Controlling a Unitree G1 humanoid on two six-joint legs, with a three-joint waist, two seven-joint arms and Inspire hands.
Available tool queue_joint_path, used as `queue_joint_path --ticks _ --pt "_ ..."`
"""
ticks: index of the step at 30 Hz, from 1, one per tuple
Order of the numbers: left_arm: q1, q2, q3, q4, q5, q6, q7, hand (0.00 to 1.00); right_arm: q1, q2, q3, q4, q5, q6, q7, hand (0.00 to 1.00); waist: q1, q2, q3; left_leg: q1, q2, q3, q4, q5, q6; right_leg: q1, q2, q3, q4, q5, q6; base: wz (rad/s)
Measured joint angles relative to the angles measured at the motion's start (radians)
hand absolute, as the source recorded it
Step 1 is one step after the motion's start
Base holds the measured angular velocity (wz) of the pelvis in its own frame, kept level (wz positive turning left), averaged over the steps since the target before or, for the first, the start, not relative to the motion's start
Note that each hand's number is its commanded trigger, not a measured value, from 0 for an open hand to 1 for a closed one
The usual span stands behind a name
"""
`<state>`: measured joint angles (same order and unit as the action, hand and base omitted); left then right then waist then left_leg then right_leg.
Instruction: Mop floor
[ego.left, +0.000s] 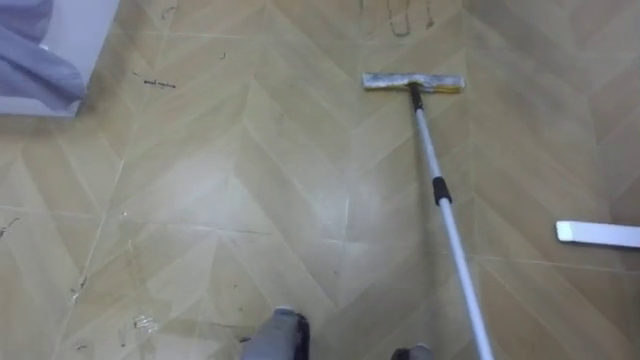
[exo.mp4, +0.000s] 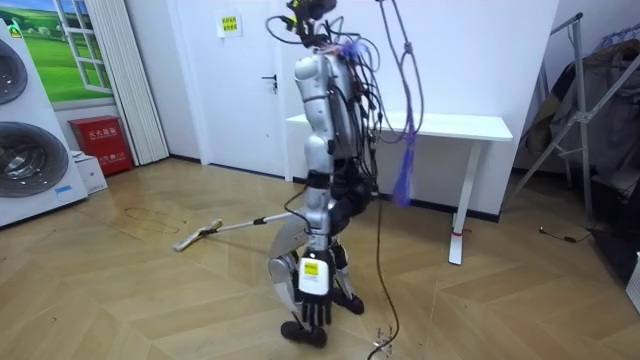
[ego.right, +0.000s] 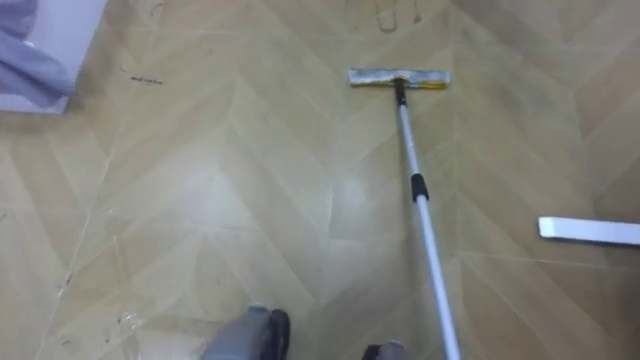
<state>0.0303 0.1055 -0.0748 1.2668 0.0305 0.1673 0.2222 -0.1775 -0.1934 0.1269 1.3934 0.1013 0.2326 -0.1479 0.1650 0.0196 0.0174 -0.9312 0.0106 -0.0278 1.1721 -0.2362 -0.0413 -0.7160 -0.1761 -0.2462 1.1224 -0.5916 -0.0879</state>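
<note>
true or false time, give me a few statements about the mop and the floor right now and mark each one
1. The mop head lies flat on the floor. True.
2. The pole runs from the mop head to the eye view's lower left. False: it runs to the lower right.
3. A white table stands beyond the robot in the room view. True.
4. The robot kneels to mop. False: it stands upright.
5. The mop head touches the white bar at the right edge. False: they lie well apart.
</note>
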Motion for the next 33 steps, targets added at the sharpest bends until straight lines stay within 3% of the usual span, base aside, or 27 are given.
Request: queue_joint_path --ticks 2,3,4,5,6,7,8,9,10,11,12,13,14,15,17,18,19,21,22,23,25,27,28,29,30,32,33 --pt "0.008 0.017 -0.06 -0.003 -0.067 -0.012 0.01 0.0 -0.078 -0.037 0.015 0.006 0.025 0.008 0.012 1.0 0.033 -0.022 0.0063 -0.074 0.003 0.001 0.085 0.091 -0.038 -0.051 0.021 0.049 0.057 -0.018 -0.005 -0.34" --pt "0.011 0.029 -0.077 -0.013 -0.1 -0.016 0.012 0.0 -0.14 -0.053 0.026 0.005 0.038 0.005 0.027 1.0 0.036 -0.049 0.0128 -0.134 0.0 0.0 0.127 0.207 -0.048 -0.076 0.044 0.084 0.067 -0.019 -0.007 -0.24" --pt "0.015 0.038 -0.087 -0.017 -0.118 -0.015 0.014 0.0 -0.193 -0.066 0.051 0.005 0.056 0.005 0.044 1.0 0.044 -0.065 0.0156 -0.189 -0.006 0.001 0.17 0.318 -0.044 -0.086 0.053 0.1 0.067 -0.015 -0.015 -0.22" --pt "0.014 0.041 -0.086 -0.018 -0.118 -0.015 0.014 0.0 -0.212 -0.07 0.052 0.005 0.06 0.005 0.053 1.0 0.055 -0.071 0.016 -0.202 -0.007 0.005 0.189 0.331 -0.038 -0.085 0.055 0.106 0.067 -0.013 -0.02 -0.17" --pt "0.021 0.05 -0.086 -0.021 -0.116 -0.015 0.013 0.0 -0.24 -0.08 0.066 0.006 0.089 0.005 0.075 1.0 0.07 -0.08 0.0171 -0.21 -0.002 0.023 0.186 0.288 -0.005 -0.083 0.054 0.109 0.067 -0.012 -0.02 -0.12" --pt "0.024 0.054 -0.087 -0.024 -0.115 -0.016 0.01 0.0 -0.252 -0.086 0.074 0.007 0.11 0.003 0.087 1.0 0.077 -0.082 0.0179 -0.205 -0.001 0.032 0.156 0.252 0.009 -0.083 0.054 0.108 0.066 -0.013 -0.019 0.0" --pt "0.027 0.065 -0.086 -0.029 -0.115 -0.017 0.001 0.0 -0.266 -0.094 0.081 0.008 0.147 -0.005 0.103 1.0 0.078 -0.081 0.0213 -0.174 -0.006 0.048 0.029 0.19 0.014 -0.081 0.053 0.106 0.066 -0.01 -0.011 0.14" --pt "0.027 0.073 -0.086 -0.031 -0.113 -0.017 -0.007 0.0 -0.264 -0.101 0.093 0.008 0.192 -0.022 0.115 1.0 0.074 -0.073 0.0219 -0.125 -0.008 0.05 -0.119 0.15 0.008 -0.076 0.053 0.097 0.065 -0.009 0.008 0.21" --pt "0.027 0.075 -0.086 -0.033 -0.114 -0.017 -0.011 0.0 -0.257 -0.105 0.099 0.008 0.217 -0.027 0.12 1.0 0.073 -0.065 0.0227 -0.103 -0.007 0.05 -0.173 0.115 0.015 -0.07 0.051 0.089 0.064 -0.013 0.016 0.37" --pt "0.016 0.078 -0.087 -0.04 -0.114 -0.017 -0.018 0.0 -0.225 -0.11 0.109 0.007 0.267 -0.041 0.127 1.0 0.06 -0.058 0.0258 -0.092 -0.017 0.061 -0.199 0.053 0.062 -0.063 0.038 0.081 0.055 -0.025 0.037 0.46" --pt "0.005 0.073 -0.087 -0.05 -0.115 -0.014 -0.022 0.0 -0.187 -0.118 0.108 0.009 0.299 -0.052 0.131 1.0 0.052 -0.046 0.0279 -0.087 -0.024 0.072 -0.208 0.036 0.085 -0.047 0.03 0.076 0.032 -0.029 0.051 0.59" --pt "0.005 0.064 -0.087 -0.062 -0.114 -0.015 -0.022 0.0 -0.133 -0.125 0.106 0.016 0.327 -0.062 0.131 1.0 0.042 -0.027 0.0193 -0.074 -0.025 0.091 -0.218 0.013 0.121 -0.015 0.018 0.066 -0.005 -0.019 0.071 0.44" --pt "0.004 0.061 -0.086 -0.066 -0.114 -0.016 -0.021 0.0 -0.107 -0.129 0.106 0.024 0.339 -0.065 0.135 1.0 0.037 -0.02 0.0155 -0.063 -0.029 0.098 -0.222 0.001 0.131 0.001 0.014 0.068 -0.02 -0.012 0.085 0.37" --pt "0.006 0.06 -0.083 -0.074 -0.111 -0.018 -0.017 0.0 -0.055 -0.136 0.106 0.053 0.344 -0.067 0.144 1.0 0.021 -0.014 0.0128 -0.034 -0.062 0.104 -0.227 -0.026 0.151 0.015 0.001 0.095 -0.001 0.0 0.091 0.26" --pt "0.007 0.059 -0.082 -0.099 -0.107 -0.024 0.002 0.0 0.023 -0.152 0.116 0.093 0.318 -0.063 0.134 1.0 -0.007 0.019 0.0056 -0.002 -0.09 0.101 -0.207 -0.075 0.178 -0.031 0.002 0.16 0.131 0.131 0.105 0.22" --pt "0.009 0.059 -0.082 -0.112 -0.107 -0.036 0.017 0.0 0.083 -0.151 0.124 0.092 0.314 -0.055 0.104 1.0 -0.015 0.039 -0.0077 0.012 -0.097 0.099 -0.205 -0.102 0.191 -0.084 0.022 0.208 0.209 0.247 0.118 -0.05" --pt "0.01 0.063 -0.081 -0.122 -0.11 -0.051 0.032 0.0 0.118 -0.141 0.131 0.083 0.315 -0.047 0.08 1.0 -0.024 0.055 -0.0099 0.025 -0.095 0.098 -0.205 -0.123 0.201 -0.136 0.051 0.241 0.259 0.294 0.123 -0.16" --pt "0.01 0.072 -0.087 -0.136 -0.115 -0.063 0.037 0.0 0.148 -0.105 0.137 0.082 0.314 -0.047 0.053 1.0 -0.058 0.069 -0.009 0.037 -0.096 0.1 -0.206 -0.14 0.209 -0.219 0.082 0.258 0.257 0.286 0.13 -0.09" --pt "0.009 0.07 -0.087 -0.146 -0.114 -0.065 0.036 0.0 0.165 -0.078 0.135 0.081 0.315 -0.047 0.038 1.0 -0.079 0.076 -0.0101 0.046 -0.097 0.1 -0.206 -0.155 0.215 -0.261 0.107 0.261 0.199 0.283 0.131 0.04" --pt "0.009 0.067 -0.087 -0.149 -0.113 -0.065 0.035 0.0 0.17 -0.067 0.135 0.081 0.316 -0.047 0.034 1.0 -0.084 0.077 -0.0098 0.052 -0.097 0.1 -0.207 -0.162 0.216 -0.276 0.119 0.263 0.156 0.283 0.131 0.0" --pt "0.01 0.046 -0.089 -0.147 -0.109 -0.062 0.031 0.0 0.17 -0.037 0.12 0.077 0.305 -0.047 0.02 1.0 -0.09 0.076 -0.0086 0.089 -0.098 0.101 -0.222 -0.19 0.213 -0.301 0.151 0.25 -0.075 0.286 0.127 -0.08" --pt "0.025 0.036 -0.089 -0.147 -0.106 -0.061 0.031 0.0 0.159 -0.037 0.094 0.071 0.284 -0.033 0.017 1.0 -0.089 0.071 -0.006 0.131 -0.102 0.1 -0.227 -0.221 0.209 -0.288 0.148 0.224 -0.214 0.309 0.098 0.0" --pt "0.03 0.035 -0.089 -0.147 -0.106 -0.058 0.031 0.0 0.154 -0.04 0.091 0.069 0.282 -0.029 0.016 1.0 -0.088 0.068 -0.0036 0.147 -0.104 0.1 -0.227 -0.232 0.207 -0.28 0.144 0.211 -0.24 0.313 0.093 0.06" --pt "0.041 0.037 -0.089 -0.145 -0.106 -0.045 0.034 0.0 0.127 -0.048 0.083 0.06 0.269 -0.007 0.016 1.0 -0.082 0.055 0.003 0.179 -0.109 0.099 -0.221 -0.26 0.201 -0.257 0.14 0.202 -0.252 0.325 0.077 0.0" --pt "0.055 0.039 -0.09 -0.145 -0.107 -0.038 0.039 0.0 0.091 -0.061 0.071 0.053 0.247 0.018 0.008 1.0 -0.071 0.051 0.0031 0.2 -0.107 0.097 -0.212 -0.283 0.19 -0.241 0.139 0.19 -0.233 0.318 0.06 -0.08" --pt "0.068 0.043 -0.09 -0.145 -0.111 -0.023 0.048 0.0 0.013 -0.087 0.066 0.052 0.215 0.04 -0.006 1.0 -0.046 0.04 0.0059 0.2 -0.09 0.103 -0.147 -0.294 0.159 -0.233 0.143 0.185 -0.195 0.276 0.042 -0.18" --pt "0.07 0.053 -0.092 -0.148 -0.118 -0.012 0.051 0.0 -0.044 -0.106 0.069 0.05 0.198 0.04 -0.01 1.0 -0.035 0.025 0.0143 0.151 -0.071 0.117 -0.011 -0.238 0.077 -0.228 0.149 0.19 -0.154 0.257 0.034 -0.06"
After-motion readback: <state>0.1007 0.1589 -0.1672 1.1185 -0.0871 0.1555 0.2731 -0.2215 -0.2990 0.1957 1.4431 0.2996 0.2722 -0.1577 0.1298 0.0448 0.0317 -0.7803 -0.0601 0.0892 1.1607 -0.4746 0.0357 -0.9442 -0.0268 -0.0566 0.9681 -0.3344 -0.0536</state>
